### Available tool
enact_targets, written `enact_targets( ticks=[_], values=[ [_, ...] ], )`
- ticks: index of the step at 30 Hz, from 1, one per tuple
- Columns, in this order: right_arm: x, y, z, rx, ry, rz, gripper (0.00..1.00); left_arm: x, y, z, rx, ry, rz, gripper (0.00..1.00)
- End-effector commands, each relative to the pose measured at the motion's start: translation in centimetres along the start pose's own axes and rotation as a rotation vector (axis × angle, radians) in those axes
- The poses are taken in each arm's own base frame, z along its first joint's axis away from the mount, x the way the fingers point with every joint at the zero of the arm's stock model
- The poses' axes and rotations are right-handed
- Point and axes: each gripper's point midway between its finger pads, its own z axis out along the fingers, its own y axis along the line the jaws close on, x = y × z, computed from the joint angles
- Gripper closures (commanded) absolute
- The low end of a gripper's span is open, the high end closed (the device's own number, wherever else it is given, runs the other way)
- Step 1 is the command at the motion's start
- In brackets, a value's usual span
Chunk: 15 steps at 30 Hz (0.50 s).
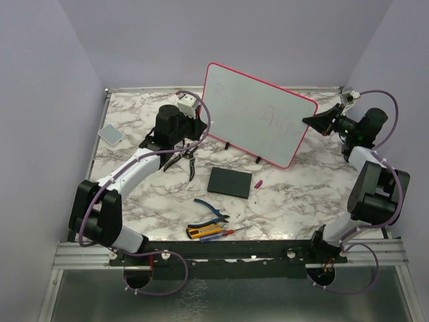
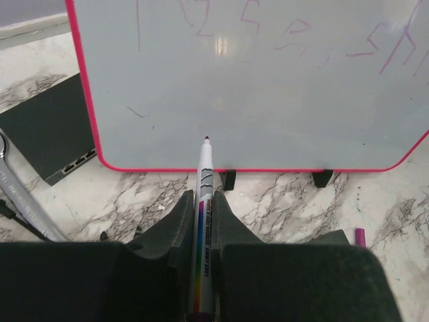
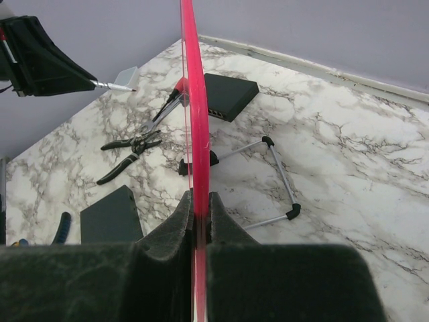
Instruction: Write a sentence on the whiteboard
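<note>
The whiteboard (image 1: 258, 114) stands tilted on its small black feet, pink-red frame all round. Faint pinkish lettering, the sentence (image 2: 295, 33), runs across its upper part and shows dimly in the top view too (image 1: 271, 121). My left gripper (image 2: 203, 198) is shut on a white marker (image 2: 203, 221), whose tip points at the board's lower left area. In the right wrist view a short gap shows between that marker tip (image 3: 127, 88) and the board (image 3: 196, 100). My right gripper (image 3: 199, 198) is shut on the whiteboard's right edge (image 1: 315, 122).
A black square slab (image 1: 230, 182) and a pink cap (image 1: 258, 182) lie in front of the board. Blue pliers and screwdrivers (image 1: 208, 233) lie nearer me. A grey pad (image 1: 110, 134) sits far left. A black box with ports (image 2: 53, 131) lies behind the board's left end.
</note>
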Motion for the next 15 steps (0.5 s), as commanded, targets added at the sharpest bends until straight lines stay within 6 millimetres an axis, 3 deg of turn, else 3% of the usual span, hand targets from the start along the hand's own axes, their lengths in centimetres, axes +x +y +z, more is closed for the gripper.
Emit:
enact_targets(
  ticks=[1, 15],
  values=[
    [1.3, 0.1, 0.3, -0.014, 0.026, 0.017, 1.00, -2.0, -0.8, 2.2, 0.022, -0.065, 0.002, 1.00],
    [1.5, -0.2, 0.3, -0.009, 0.029, 0.019, 1.00, -2.1, -0.9, 7.2, 0.038, -0.108, -0.036, 1.00]
  ],
)
